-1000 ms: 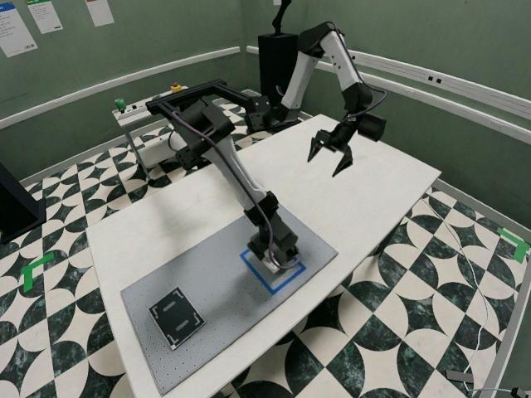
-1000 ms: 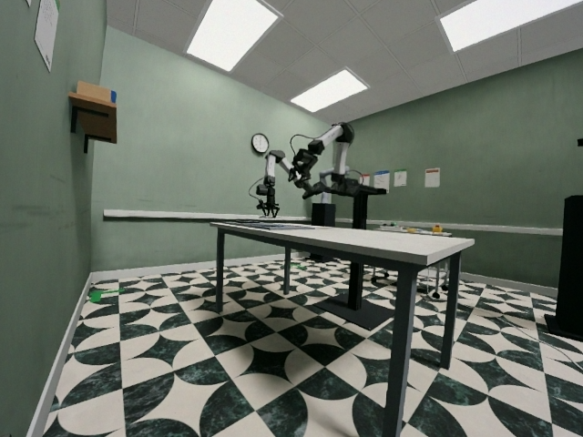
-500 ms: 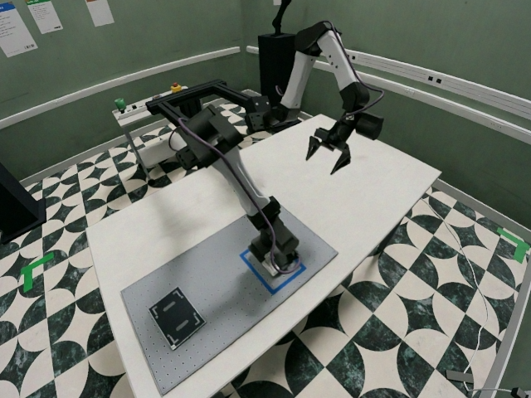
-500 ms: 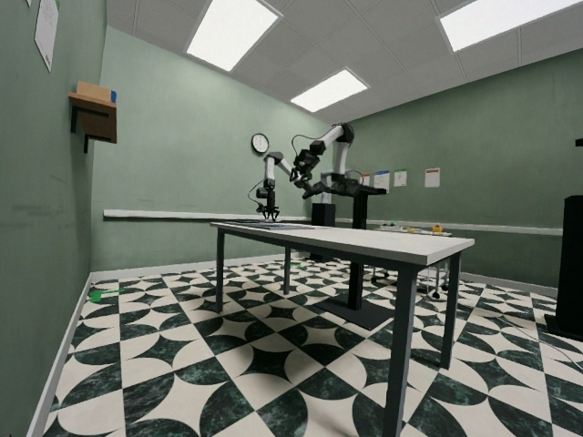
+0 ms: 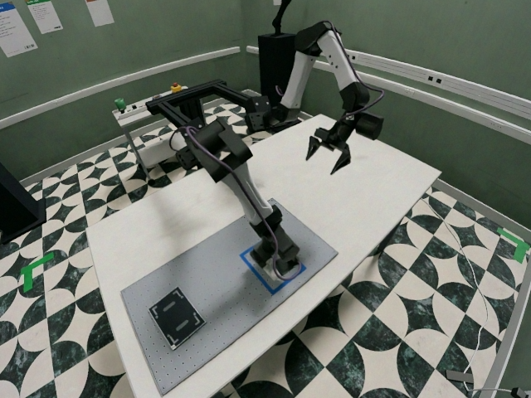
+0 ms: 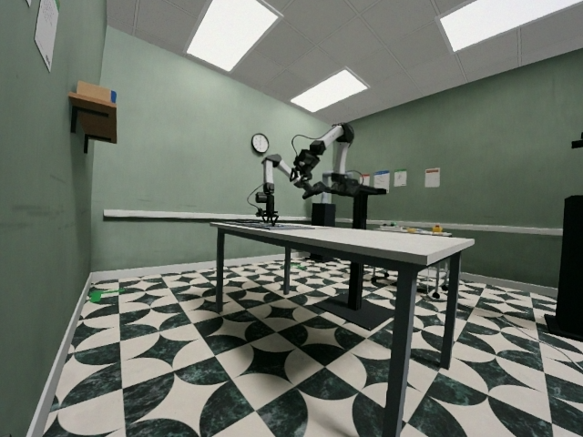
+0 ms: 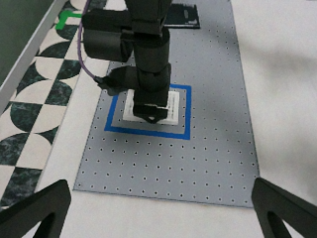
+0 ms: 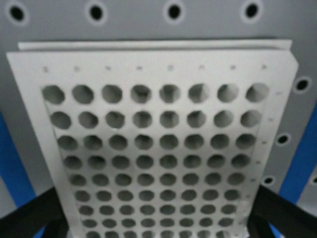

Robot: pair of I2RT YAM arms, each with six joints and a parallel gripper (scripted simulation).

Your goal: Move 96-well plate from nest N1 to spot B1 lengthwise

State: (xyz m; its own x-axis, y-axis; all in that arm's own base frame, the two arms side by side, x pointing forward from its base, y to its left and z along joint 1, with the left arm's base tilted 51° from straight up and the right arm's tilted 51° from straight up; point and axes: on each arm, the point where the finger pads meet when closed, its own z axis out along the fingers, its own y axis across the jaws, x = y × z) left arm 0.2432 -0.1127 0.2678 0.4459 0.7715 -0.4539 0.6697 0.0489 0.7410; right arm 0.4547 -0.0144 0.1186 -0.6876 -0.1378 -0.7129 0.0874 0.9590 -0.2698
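plate nest N1 (image 5: 176,317) (image 7: 182,16): vacant, well apart from right gripper | 96-well plate (image 5: 270,273) (image 7: 173,106) (image 8: 155,106): between fingers of right gripper (image 5: 276,267) (image 6: 269,223) (image 7: 154,107) (image 8: 158,186), which is clamped on it, inside blue taped outline (image 5: 257,274) (image 7: 149,133) (image 8: 299,164) | left gripper (image 5: 319,166) (image 6: 296,177) (image 7: 160,190): fingers wide apart

Right gripper (image 5: 276,264) (image 6: 270,221) (image 7: 151,113) (image 8: 155,213) went down and slightly nearer with the 96-well plate (image 5: 270,273) (image 7: 173,106) (image 8: 169,59), now low within the blue taped outline (image 5: 258,274) (image 7: 149,132) (image 8: 12,154), while left gripper (image 5: 319,166) (image 6: 300,182) (image 7: 160,190) shifted a bit left in the top view.
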